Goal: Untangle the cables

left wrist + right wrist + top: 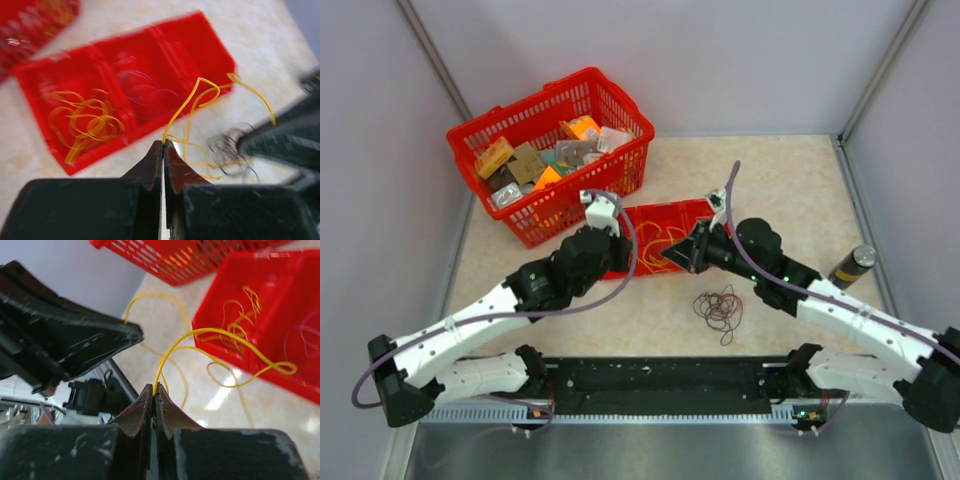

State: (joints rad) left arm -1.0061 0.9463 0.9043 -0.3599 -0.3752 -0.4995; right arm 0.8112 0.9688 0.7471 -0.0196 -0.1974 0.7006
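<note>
A yellow-orange cable (192, 102) hangs between both grippers above the table, in front of the flat red tray (695, 212). My left gripper (164, 143) is shut on one part of it. My right gripper (154, 387) is shut on another part (220, 332). In the top view the left gripper (638, 262) and the right gripper (676, 258) are close together at the tray's near edge. More yellow cables (85, 125) lie in one tray compartment and pale loops (145, 94) in the one beside it. A dark brown bunch (720, 308) lies on the table. Its dark thin wires (231, 150) lie apart from the held cable.
A red basket (620, 110) full of small packages stands at the back left, right behind the tray. A dark can (853, 266) stands at the right near the wall. The black rail (660, 380) runs along the near edge.
</note>
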